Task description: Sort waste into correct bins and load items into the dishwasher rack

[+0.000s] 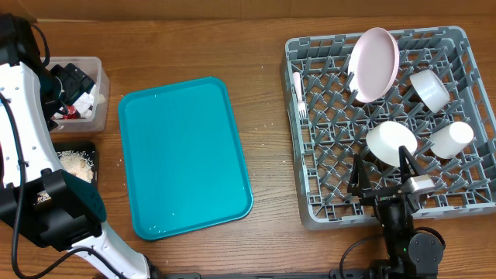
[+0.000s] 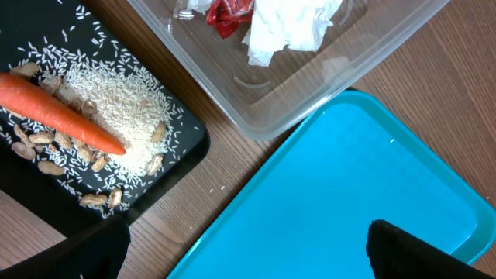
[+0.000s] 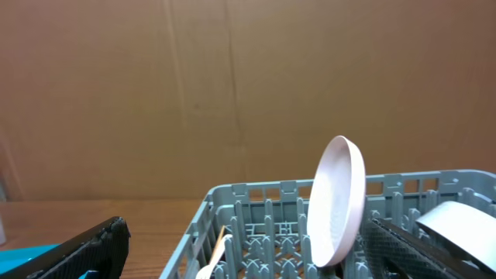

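Note:
The grey dishwasher rack (image 1: 318, 198) holds the pink plate (image 1: 376, 62) on edge, two white bowls (image 1: 430, 89) (image 1: 391, 142), the white cup (image 1: 452, 139) and the white fork (image 1: 297, 93). My right gripper (image 1: 385, 174) stands open over the rack's near edge, empty; its wrist view shows the plate (image 3: 337, 201) and fork (image 3: 209, 263) ahead. The clear tub (image 2: 271, 116) holds the red wrapper (image 2: 229, 14) and white napkins (image 2: 283, 27). The black tray (image 2: 182, 155) carries the carrot (image 2: 58, 112), rice and nuts (image 2: 116, 116). My left gripper (image 2: 256, 256) is open and empty above the table, between the black tray and the teal tray.
A bare teal serving tray (image 1: 182, 155) lies in the middle of the wooden table. The tub (image 1: 97, 93) and black tray (image 1: 77, 164) sit at the far left, partly hidden by my left arm (image 1: 27, 139). A brown wall (image 3: 232, 93) stands behind the rack.

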Tool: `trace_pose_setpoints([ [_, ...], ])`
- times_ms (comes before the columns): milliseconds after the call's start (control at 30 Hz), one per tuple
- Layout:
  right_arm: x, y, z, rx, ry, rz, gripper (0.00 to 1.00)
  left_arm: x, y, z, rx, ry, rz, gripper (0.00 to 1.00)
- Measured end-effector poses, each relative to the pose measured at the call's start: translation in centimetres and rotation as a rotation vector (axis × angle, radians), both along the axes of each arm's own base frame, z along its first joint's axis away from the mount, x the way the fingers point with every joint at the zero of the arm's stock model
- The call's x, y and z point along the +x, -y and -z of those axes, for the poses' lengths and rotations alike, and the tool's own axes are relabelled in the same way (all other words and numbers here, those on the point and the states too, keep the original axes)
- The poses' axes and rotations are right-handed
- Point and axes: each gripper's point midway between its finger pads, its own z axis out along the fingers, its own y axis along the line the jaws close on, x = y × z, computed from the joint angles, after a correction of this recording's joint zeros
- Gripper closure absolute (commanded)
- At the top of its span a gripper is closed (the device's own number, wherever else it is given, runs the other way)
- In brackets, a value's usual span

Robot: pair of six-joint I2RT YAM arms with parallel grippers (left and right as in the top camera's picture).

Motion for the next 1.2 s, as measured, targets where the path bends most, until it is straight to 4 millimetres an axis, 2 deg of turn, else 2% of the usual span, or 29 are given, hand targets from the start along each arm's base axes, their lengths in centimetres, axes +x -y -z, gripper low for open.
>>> trace_pose_setpoints([
  [133, 0.3, 0.4, 1.1, 0.004, -0.048, 0.024, 0.00, 0.0, 0.0, 0.0, 0.000, 0.000, 0.000, 0.00],
  [433, 0.6, 0.8, 5.5, 0.001, -0.228, 0.046, 0.00, 0.0, 0.0, 0.0, 0.000, 0.000, 0.000, 0.00],
  [1200, 0.6, 0.8, 5.5, 0.002, -0.226, 0.048, 0.00, 0.0, 0.0, 0.0, 0.000, 0.000, 0.000, 0.00],
])
